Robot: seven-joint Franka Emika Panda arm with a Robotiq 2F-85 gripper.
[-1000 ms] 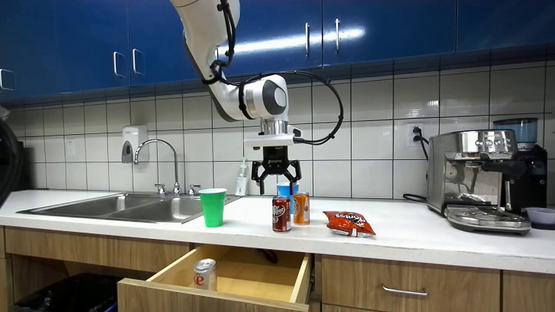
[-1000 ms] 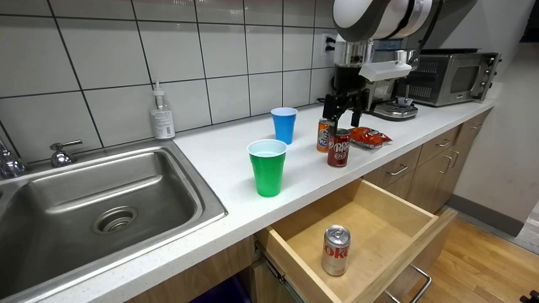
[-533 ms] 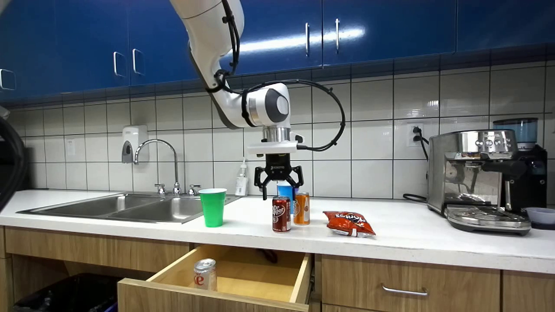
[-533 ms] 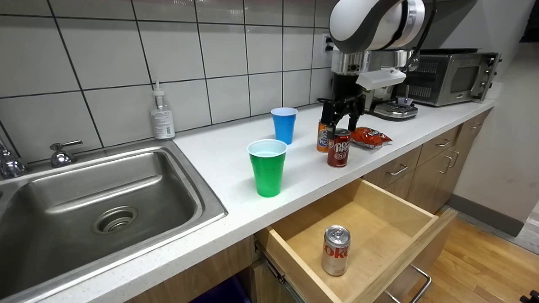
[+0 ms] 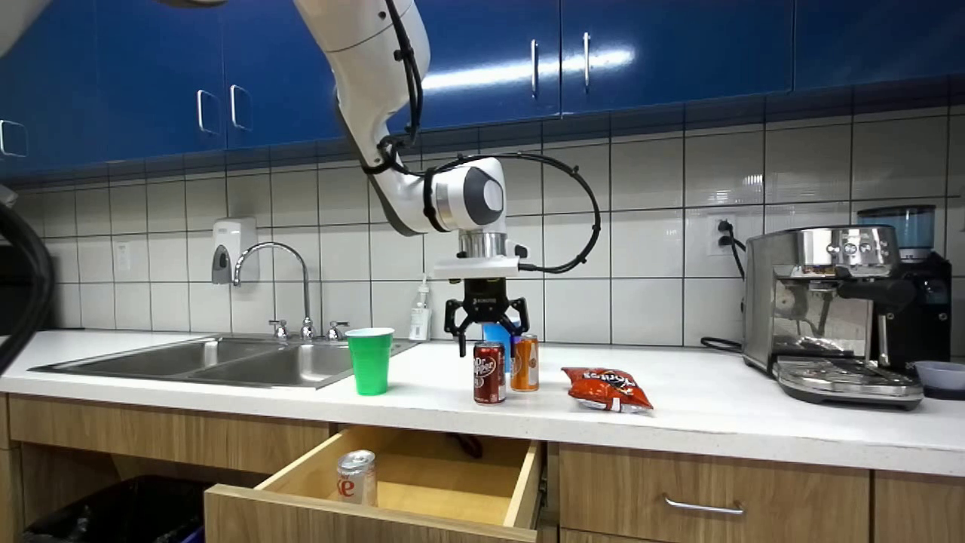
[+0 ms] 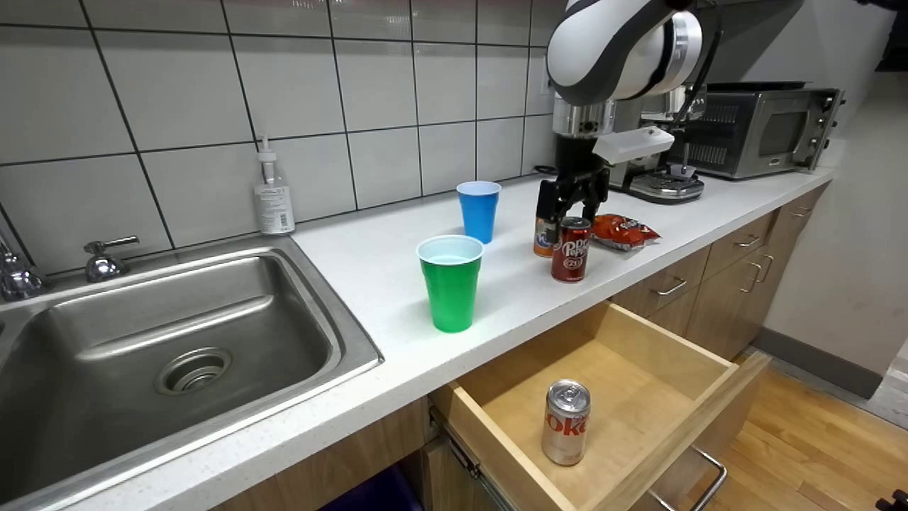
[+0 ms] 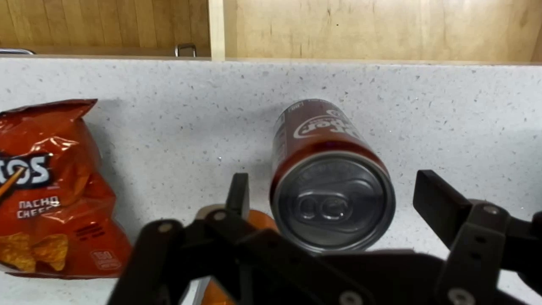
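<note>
Wide-spread gripper point(image 7: 332, 190) close by the "Dr Pepper" can point(image 6: 571, 251), a Doritos "NACHO CHEESE" bag point(image 7: 59, 190) nearby.

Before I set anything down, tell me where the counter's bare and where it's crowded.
The counter is bare between the chip bag and the coffee machine, save a cord near the wall, and between the green cup and the Dr Pepper can. Crowded: around that can, with the orange can just behind and the open gripper close by.
</note>
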